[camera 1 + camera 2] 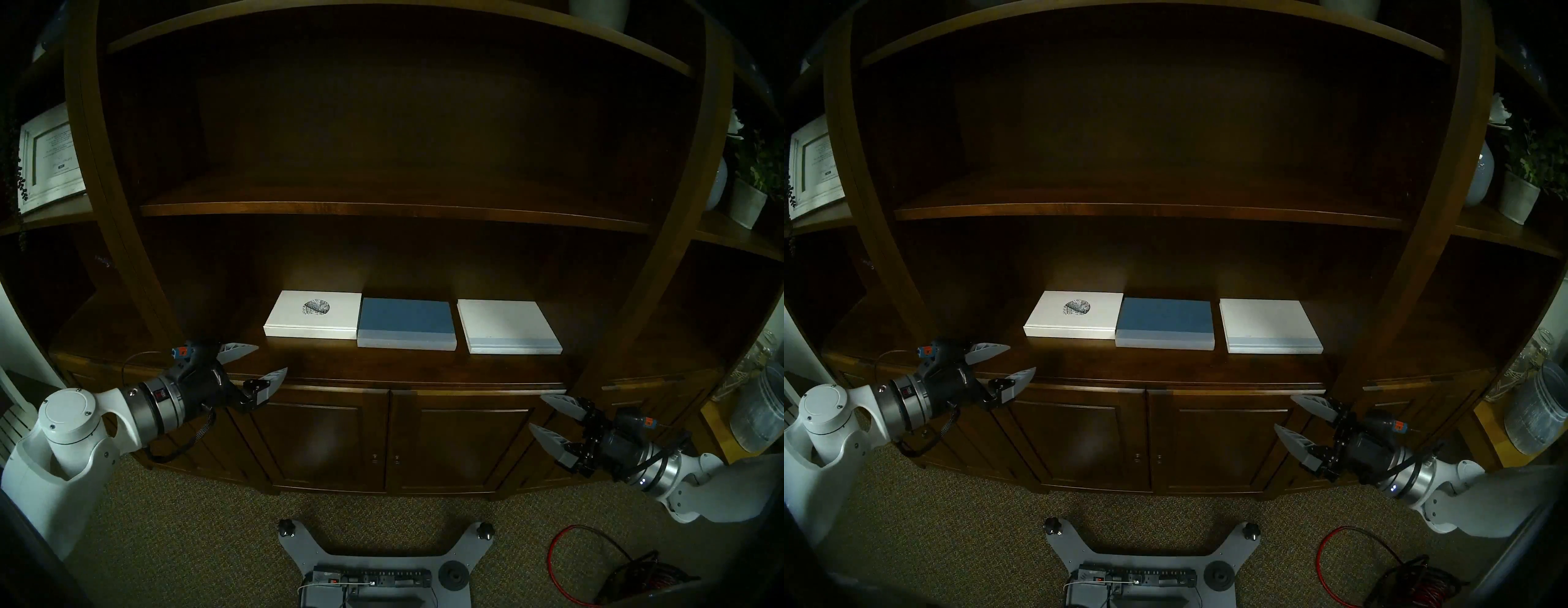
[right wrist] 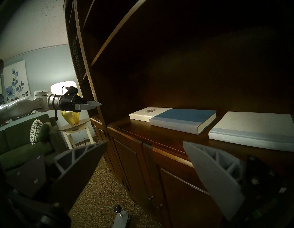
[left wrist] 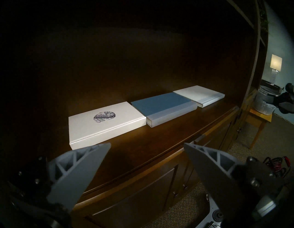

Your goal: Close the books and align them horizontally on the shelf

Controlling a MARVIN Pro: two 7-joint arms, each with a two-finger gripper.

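Three closed books lie flat in a row on the dark-brown shelf (image 1: 382,365). Leftmost is a white book with a dark round emblem (image 1: 314,315); a blue book with a pale spine strip (image 1: 406,323) touches its right side; a white book with a pale-blue strip (image 1: 508,326) lies a little apart on the right. My left gripper (image 1: 271,360) hovers open at the shelf's front left, short of the emblem book (image 3: 105,122). Below and in front of the shelf edge on the right, my right gripper (image 1: 545,412) is open too, empty, near the strip book (image 2: 254,127).
An upper board (image 1: 382,210) overhangs the books. Cabinet doors (image 1: 390,437) sit under the shelf. A framed certificate (image 1: 51,157) stands far left, potted plants and a vase (image 1: 746,187) far right, a clear jar (image 1: 759,407) at right. Red cable (image 1: 594,564) lies on the carpet.
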